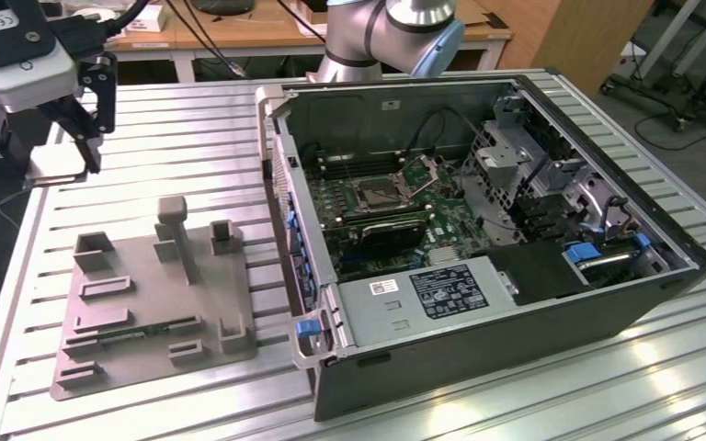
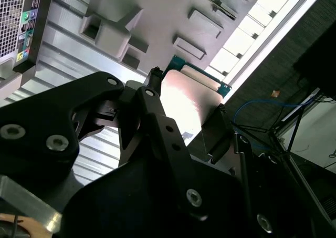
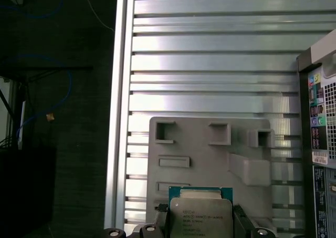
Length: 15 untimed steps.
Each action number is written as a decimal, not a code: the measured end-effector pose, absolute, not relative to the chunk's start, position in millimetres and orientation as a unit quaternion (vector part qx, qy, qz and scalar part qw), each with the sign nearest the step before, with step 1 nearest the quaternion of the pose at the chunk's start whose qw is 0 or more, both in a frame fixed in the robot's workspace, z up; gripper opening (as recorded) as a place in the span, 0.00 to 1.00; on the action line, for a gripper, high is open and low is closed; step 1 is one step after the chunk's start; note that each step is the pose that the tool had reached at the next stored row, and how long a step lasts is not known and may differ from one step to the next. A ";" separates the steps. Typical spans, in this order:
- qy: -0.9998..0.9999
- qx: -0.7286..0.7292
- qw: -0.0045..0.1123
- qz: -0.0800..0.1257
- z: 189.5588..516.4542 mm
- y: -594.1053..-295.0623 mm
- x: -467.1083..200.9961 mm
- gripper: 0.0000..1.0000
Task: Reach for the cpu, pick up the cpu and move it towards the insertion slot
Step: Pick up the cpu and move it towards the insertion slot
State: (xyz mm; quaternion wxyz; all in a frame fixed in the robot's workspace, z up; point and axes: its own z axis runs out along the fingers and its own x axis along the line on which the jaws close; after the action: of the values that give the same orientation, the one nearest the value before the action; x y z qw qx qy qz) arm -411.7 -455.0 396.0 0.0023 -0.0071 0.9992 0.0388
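My gripper [image 1: 71, 165] hangs high over the table's far corner on the exterior view's left, shut on the cpu [image 1: 54, 165]. Both wrist views show the cpu clamped by its edges between the two black fingers: its pale underside [image 2: 189, 99] in the second wrist view, its silver top with a green rim [image 3: 200, 214] in the first. The insertion slot [image 1: 375, 193] lies in the green motherboard inside the open computer case [image 1: 488, 303], its silver retention plate [image 1: 433, 170] swung up. The gripper is far from the slot, beyond the grey fixture plate.
A grey fixture plate [image 1: 144, 285] with raised blocks and a thin green strip [image 1: 144, 329] lies on the slatted metal table [image 1: 181, 138] below the gripper. The case's side wall [image 1: 282, 211] stands between plate and motherboard. A black card [image 1: 384, 237] sits just in front of the slot.
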 end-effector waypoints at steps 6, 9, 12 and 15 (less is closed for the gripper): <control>0.999 -0.007 0.002 0.039 396.1 -455.0 -410.6 0.55; 0.999 -0.007 0.002 0.039 396.1 -455.0 -409.8 0.55; 0.999 -0.007 0.002 0.039 396.1 -455.0 -408.6 0.55; 0.999 -0.007 0.002 0.039 396.1 -455.0 -407.1 0.55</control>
State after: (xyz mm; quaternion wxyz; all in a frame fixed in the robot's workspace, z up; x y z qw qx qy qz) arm -407.1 -455.0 396.1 0.0023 -0.0071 0.9992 0.0388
